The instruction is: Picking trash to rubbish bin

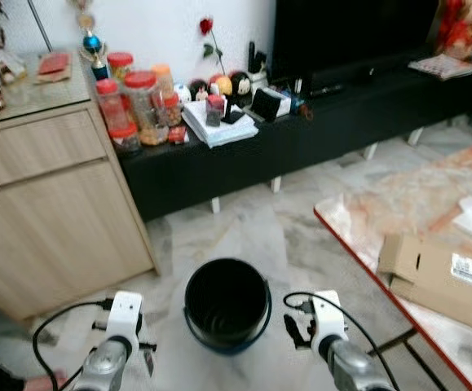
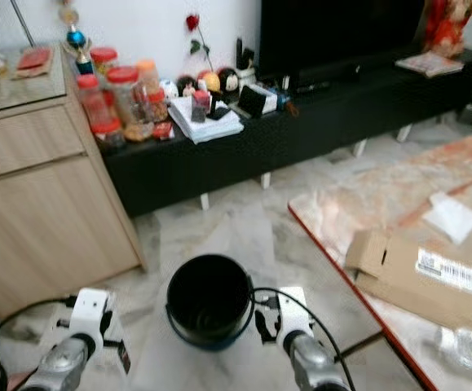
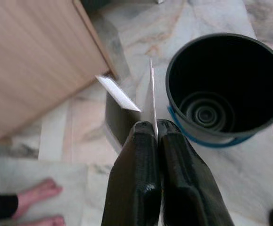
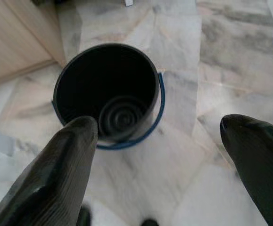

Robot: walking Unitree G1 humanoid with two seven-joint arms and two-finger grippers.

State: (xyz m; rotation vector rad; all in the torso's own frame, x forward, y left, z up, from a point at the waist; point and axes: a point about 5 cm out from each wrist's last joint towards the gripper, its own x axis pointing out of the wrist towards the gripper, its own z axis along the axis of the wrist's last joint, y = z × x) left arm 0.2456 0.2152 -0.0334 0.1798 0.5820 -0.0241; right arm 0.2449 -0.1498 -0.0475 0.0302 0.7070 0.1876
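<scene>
At the far left a pale wooden cabinet runs off the edge, so its left side is cut off. At the near left corner a person's bare foot reaches onto the marble floor, the rest of the person out of frame.

The left gripper hangs low at the near left, just left of the bin, its two black fingers pressed together on a thin white sheet of paper. The sheet is seen nearly edge-on, so its face cannot be read; its long axis runs straight out from the fingertips, away from the wrist, and one corner folds off toward the cabinet. Its free end points past the bin's left rim, over the floor, not over the opening.

The black rubbish bin stands upright on the floor between the two grippers, with a blue handle around it and ridged rings at its dark bottom.

The right gripper hovers just right of the bin, fingers spread wide with nothing between them.

Farther back a black TV bench carries red-lidded jars and blurred small items. At the right a marble-topped table, cut off by the frame, bears a flattened cardboard box.
</scene>
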